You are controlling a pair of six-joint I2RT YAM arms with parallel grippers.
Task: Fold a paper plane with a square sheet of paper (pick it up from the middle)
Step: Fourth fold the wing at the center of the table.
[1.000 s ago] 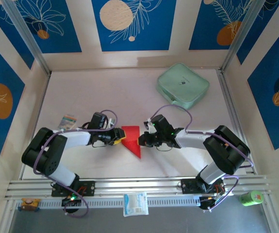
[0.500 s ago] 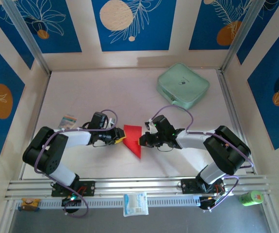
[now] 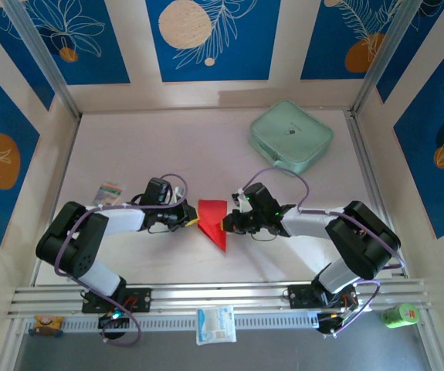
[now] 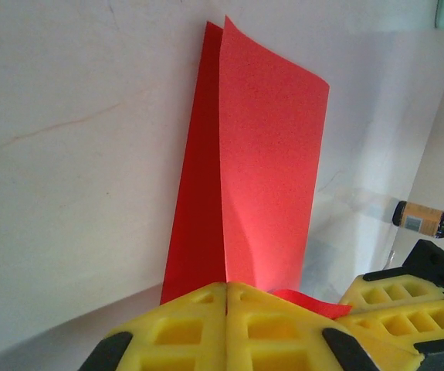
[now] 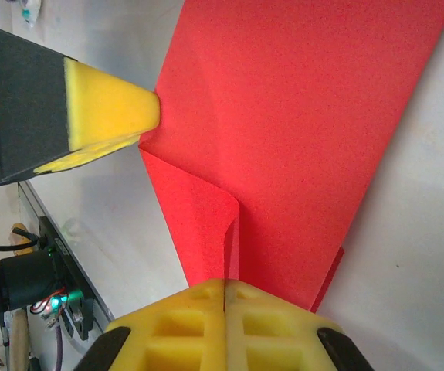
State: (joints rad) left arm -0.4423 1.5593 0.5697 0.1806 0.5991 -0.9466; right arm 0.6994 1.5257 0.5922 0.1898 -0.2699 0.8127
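I have the left gripper [image 3: 193, 221] and right gripper [image 3: 222, 225] clamped on opposite edges of the thin, matte red paper [image 3: 215, 233] — creased, pointed — with the rounded mint-green case [image 3: 291, 137] well beyond.

blue floral wall panels [image 3: 206, 39], pale table [image 3: 167, 154], aluminium front rail [image 3: 229, 296]

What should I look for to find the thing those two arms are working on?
On the pale table, the two arms meet near the front middle. Gripped from either side by the left gripper and right gripper is the red paper sheet, partly folded. Its thin, bright red, pointed shape sets it apart from the rounded mint-green case behind.
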